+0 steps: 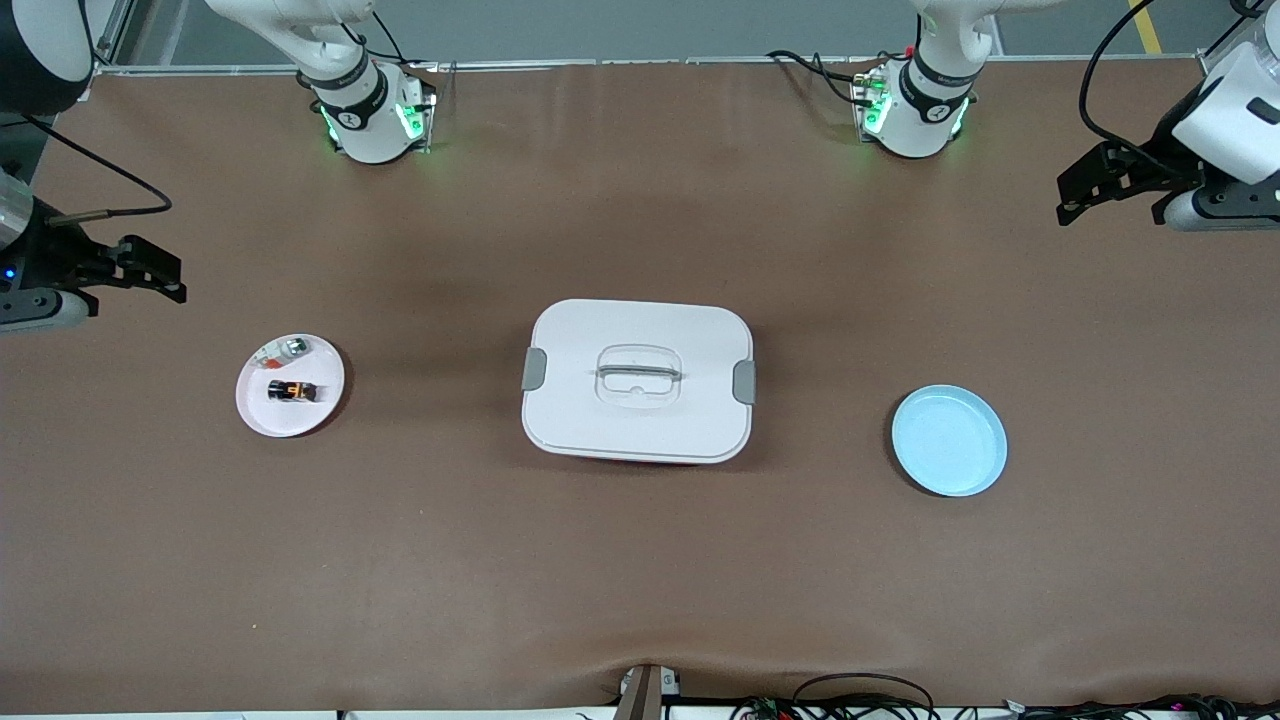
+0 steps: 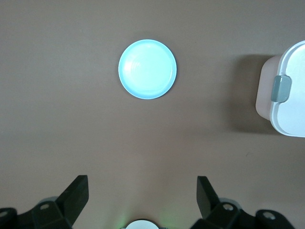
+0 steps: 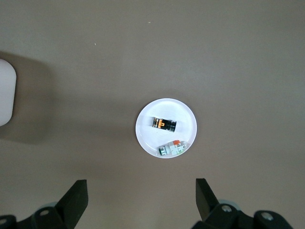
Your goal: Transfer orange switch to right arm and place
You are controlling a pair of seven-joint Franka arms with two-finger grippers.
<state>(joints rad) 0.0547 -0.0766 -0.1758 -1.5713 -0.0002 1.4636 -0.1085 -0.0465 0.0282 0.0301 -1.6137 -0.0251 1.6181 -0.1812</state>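
Observation:
The orange switch point(image 1: 292, 391) is a small black block with an orange middle. It lies on the white plate point(image 1: 262, 410) toward the right arm's end of the table, and it also shows in the right wrist view point(image 3: 164, 124). My right gripper point(image 1: 150, 270) is open and empty, up in the air over bare table near that plate. In its own view the right gripper point(image 3: 142, 198) has its fingers spread wide. My left gripper point(image 1: 1095, 192) is open and empty, high over the table at the left arm's end. In its own view the left gripper point(image 2: 142, 195) is also spread wide.
A small silver-and-red part point(image 1: 290, 348) shares the white plate. A white lidded box point(image 1: 638, 380) with grey latches and a handle stands mid-table. An empty light blue plate point(image 1: 949, 440) sits toward the left arm's end. Cables lie along the table's near edge.

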